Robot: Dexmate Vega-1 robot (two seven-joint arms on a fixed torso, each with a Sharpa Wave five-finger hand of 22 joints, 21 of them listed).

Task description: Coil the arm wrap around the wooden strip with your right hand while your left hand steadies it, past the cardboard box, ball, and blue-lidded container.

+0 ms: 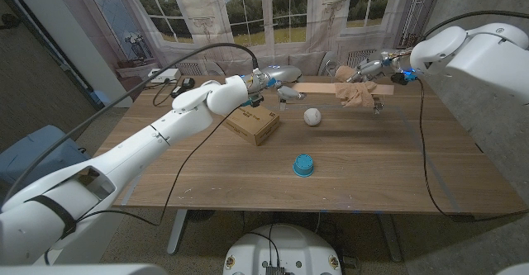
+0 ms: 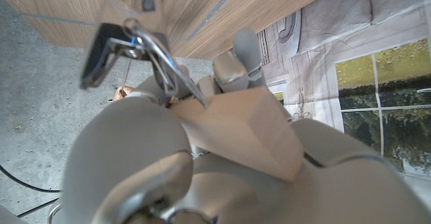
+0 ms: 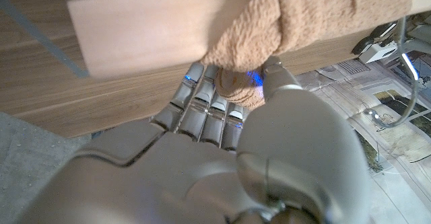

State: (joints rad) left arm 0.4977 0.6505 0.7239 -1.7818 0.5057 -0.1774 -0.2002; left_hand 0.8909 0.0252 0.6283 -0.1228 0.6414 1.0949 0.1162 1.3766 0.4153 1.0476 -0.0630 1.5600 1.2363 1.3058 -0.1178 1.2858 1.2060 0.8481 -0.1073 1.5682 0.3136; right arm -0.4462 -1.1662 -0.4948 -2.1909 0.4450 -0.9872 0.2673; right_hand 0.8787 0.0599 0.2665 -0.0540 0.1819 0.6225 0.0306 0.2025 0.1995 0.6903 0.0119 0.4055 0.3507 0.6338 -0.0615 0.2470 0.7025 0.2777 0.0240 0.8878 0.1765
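The wooden strip (image 1: 318, 87) hangs level above the far side of the table. My left hand (image 1: 277, 80) grips its left end; in the left wrist view the strip's end (image 2: 250, 126) sits between the fingers of that hand (image 2: 202, 173). A tan arm wrap (image 1: 357, 97) is bunched around the strip's right part. My right hand (image 1: 369, 70) is at the wrap. In the right wrist view its fingers (image 3: 210, 106) pinch a loose end of the wrap (image 3: 237, 89) just under the strip (image 3: 148, 32).
A cardboard box (image 1: 253, 125), a white ball (image 1: 312, 116) and a blue-lidded container (image 1: 303, 166) stand on the wooden table (image 1: 388, 168) in front of the strip. Small devices and cables (image 1: 177, 82) lie at the table's back left corner. A printed window backdrop hangs behind.
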